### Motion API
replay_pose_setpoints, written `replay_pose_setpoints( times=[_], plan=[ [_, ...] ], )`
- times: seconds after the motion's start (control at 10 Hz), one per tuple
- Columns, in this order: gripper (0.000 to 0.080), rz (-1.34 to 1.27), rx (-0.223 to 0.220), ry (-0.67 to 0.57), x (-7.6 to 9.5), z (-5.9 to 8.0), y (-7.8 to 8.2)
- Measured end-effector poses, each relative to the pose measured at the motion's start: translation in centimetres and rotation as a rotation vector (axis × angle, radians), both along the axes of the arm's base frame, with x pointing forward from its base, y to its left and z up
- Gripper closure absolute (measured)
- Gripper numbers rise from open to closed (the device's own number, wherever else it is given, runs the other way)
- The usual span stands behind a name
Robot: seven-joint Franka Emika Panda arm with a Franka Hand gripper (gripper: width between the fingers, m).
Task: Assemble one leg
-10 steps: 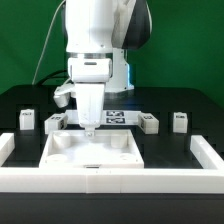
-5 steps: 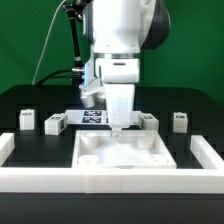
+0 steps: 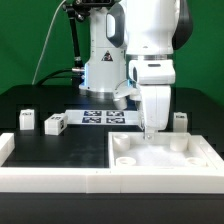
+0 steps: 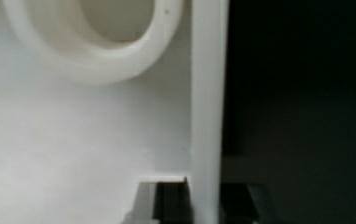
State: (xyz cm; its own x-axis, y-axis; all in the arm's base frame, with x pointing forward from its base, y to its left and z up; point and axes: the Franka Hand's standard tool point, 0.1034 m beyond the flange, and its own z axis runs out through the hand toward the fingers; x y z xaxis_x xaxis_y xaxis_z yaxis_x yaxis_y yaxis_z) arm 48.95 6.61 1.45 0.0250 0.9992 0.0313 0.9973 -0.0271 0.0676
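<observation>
Three small white legs with marker tags stand on the black table in the exterior view: two at its left (image 3: 27, 120) (image 3: 55, 123) and one at its right (image 3: 181, 121). A fourth leg does not show; the arm may hide it. The large flat white square panel (image 3: 160, 157) with round corner sockets lies at the front right. My gripper (image 3: 152, 128) points down at the panel's far edge. In the wrist view my gripper (image 4: 205, 190) is shut on the panel's thin upright rim (image 4: 207, 100), with one dark finger (image 4: 166, 205) on each side. A round socket (image 4: 104, 45) shows beside the rim.
The marker board (image 3: 100, 117) lies at the back middle of the table. A low white fence borders the table at the front (image 3: 55, 180), at the exterior view's left (image 3: 5, 148) and at its right (image 3: 207, 150). The panel sits against the front right corner of the fence.
My gripper has moved toward the exterior view's right, and the square panel has slid with it from the front middle to the front right corner. The legs have stayed in place.
</observation>
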Motion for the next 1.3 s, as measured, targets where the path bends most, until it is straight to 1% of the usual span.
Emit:
replay_pose_setpoints(
  times=[0.3,0.4,0.5,0.6,0.7,0.8,0.9,1.0,1.3],
  plan=[
    [0.0742,-0.008,-0.002,0.006,-0.03,-0.02,-0.06],
    [0.0635,-0.008,-0.002,0.006,-0.02,-0.02,-0.09],
    [0.0498,-0.009,-0.002,0.006,-0.02,-0.02,-0.11],
    [0.0498,-0.009,-0.002,0.006,-0.02,-0.02,-0.14],
    [0.0308,-0.01,-0.002,0.006,-0.02,-0.02,-0.16],
    [0.0203,-0.01,-0.002,0.006,-0.01,-0.02,-0.17],
    [0.0203,-0.01,-0.002,0.006,-0.01,-0.02,-0.18],
    [0.0159,-0.01,-0.002,0.006,-0.01,-0.02,-0.19],
    [0.0151,-0.011,-0.002,0.006,-0.01,-0.02,-0.21]
  ],
)
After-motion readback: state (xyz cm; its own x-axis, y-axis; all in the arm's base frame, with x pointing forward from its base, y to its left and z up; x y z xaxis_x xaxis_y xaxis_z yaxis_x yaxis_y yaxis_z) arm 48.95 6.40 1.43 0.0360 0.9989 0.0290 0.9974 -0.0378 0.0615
